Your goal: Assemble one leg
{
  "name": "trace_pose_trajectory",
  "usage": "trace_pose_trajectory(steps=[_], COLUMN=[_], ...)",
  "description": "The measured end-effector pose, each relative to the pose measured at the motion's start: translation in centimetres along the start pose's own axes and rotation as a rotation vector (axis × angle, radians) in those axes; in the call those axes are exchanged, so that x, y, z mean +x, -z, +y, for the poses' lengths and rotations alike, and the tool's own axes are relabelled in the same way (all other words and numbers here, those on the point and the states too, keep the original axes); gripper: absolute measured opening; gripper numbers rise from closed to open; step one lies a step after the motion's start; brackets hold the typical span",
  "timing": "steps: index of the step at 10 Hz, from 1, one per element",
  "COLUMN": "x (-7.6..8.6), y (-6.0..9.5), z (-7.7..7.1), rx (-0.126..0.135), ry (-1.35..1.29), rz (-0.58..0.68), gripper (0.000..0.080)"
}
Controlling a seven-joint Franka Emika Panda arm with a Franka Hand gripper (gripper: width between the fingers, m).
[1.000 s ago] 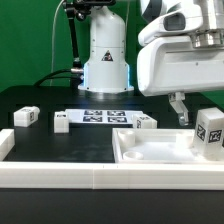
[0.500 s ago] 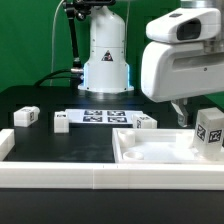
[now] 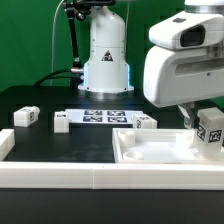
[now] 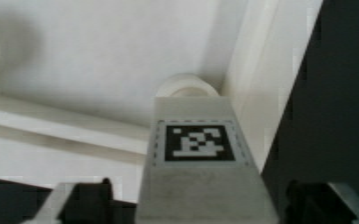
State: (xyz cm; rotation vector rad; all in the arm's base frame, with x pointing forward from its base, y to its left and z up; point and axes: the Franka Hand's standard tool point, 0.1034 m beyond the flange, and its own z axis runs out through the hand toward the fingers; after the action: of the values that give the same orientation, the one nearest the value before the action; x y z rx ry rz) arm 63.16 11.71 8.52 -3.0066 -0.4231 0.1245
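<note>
The leg (image 3: 211,136) is a small white block with a black-and-white marker. It stands at the exterior view's right, against the right rim of the large white panel (image 3: 150,152). My gripper (image 3: 205,122) is right above it and open. In the wrist view the leg (image 4: 197,150) lies between the two dark fingers (image 4: 87,203), with a gap on each side. My gripper (image 4: 197,205) holds nothing. The arm's white body is just above the leg's visible top in the exterior view.
Three more like legs lie on the black table: one at the far left (image 3: 26,116), one beside the marker board (image 3: 61,122), one behind the panel (image 3: 146,122). The marker board (image 3: 105,116) lies mid-table. A white wall (image 3: 90,177) runs along the front.
The arm has turned the gripper, which still sits over the right-hand leg. The leg and other parts have not moved.
</note>
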Motion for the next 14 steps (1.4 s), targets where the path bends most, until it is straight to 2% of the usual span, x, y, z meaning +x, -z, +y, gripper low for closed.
trace_pose_trajectory(steps=[1,5,8,14], x=[0.0,0.0,-0.43,-0.49], y=[0.0,0.0,-0.06,-0.1], z=[0.01,0.01,0.02,0.2], rx=[0.0,0.0,-0.01,-0.014], ry=[0.0,-0.015,-0.363,-0.909], rz=[0.0,0.0,0.044,0.051], gripper=[0.0291,0.0291,0.0291,0.0291])
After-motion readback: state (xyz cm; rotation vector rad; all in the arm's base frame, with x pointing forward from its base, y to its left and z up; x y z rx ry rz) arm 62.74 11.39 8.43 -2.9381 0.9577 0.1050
